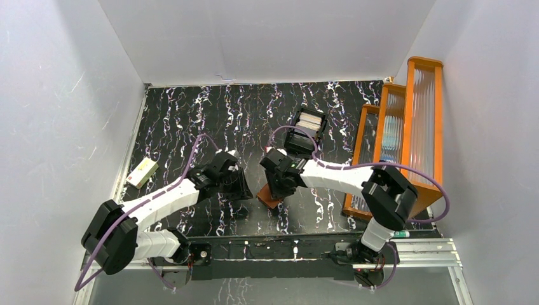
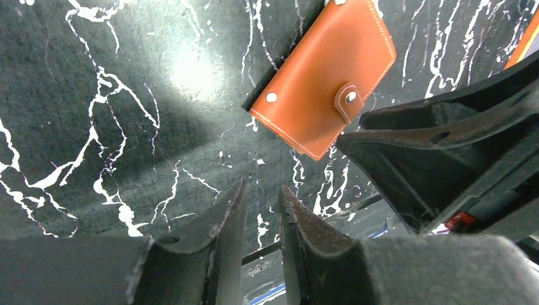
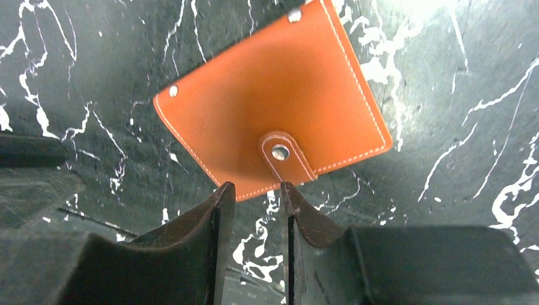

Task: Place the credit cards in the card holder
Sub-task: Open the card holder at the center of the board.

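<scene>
Left pincer (image 2: 262, 187) — narrowly ajar, right pincer (image 3: 256, 185) — part open

Top view: bright, even overhead light. The white walls (image 1: 267, 38) wash out pale, and soft shadows lie on the table (image 1: 191, 114).

Left wrist view: a hazy glare patch on the table, upper middle. The left gripper (image 2: 262, 187) is dark and soft-focused.

Right wrist view: the card holder (image 3: 273, 95) is sharp, with a mild sheen. The right gripper (image 3: 256, 185) is blurred.
</scene>
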Available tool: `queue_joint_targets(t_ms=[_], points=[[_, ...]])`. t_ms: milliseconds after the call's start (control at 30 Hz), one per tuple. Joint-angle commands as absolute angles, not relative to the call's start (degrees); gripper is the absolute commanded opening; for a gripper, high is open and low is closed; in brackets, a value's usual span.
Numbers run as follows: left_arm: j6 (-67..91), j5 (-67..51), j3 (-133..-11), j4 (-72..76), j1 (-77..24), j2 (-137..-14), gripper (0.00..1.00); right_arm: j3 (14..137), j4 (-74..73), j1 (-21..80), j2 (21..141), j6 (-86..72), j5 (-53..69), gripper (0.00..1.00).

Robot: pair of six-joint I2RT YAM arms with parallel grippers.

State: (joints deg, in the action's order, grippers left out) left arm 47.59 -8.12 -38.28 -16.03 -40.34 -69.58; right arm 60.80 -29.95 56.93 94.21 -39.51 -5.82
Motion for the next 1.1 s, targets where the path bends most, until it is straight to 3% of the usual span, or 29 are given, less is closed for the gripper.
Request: queue_joint_targets(t_ms=[0, 500, 600, 767, 1067], points=[[49.0, -11.0, -35.2, -14.7, -40.0, -68.8, 0.25, 66.4, -31.1, 57.9, 96.5, -37.2, -12.5, 0.39], [50.2, -12.3, -32.3, -12.7, -40.0, -67.1, 0.27, 67.9, -34.2, 58.6, 104.9, -36.2, -17.1, 0.38], [50.2, -12.4, -32.7, -12.5, -40.0, -67.3, 0.27, 67.4, -34.0, 59.0, 105.4, -36.2, -17.0, 0.29], [49.9, -12.4, -33.6, -13.1, -39.9, -68.3, 0.27, 67.2, -34.5, 59.2, 104.4, -35.9, -18.5, 0.00], [50.1, -11.6, -34.2, -13.3, -39.9, -69.6, 0.28, 66.5, -32.6, 59.3, 96.5, -32.8, -18.6, 0.00]])
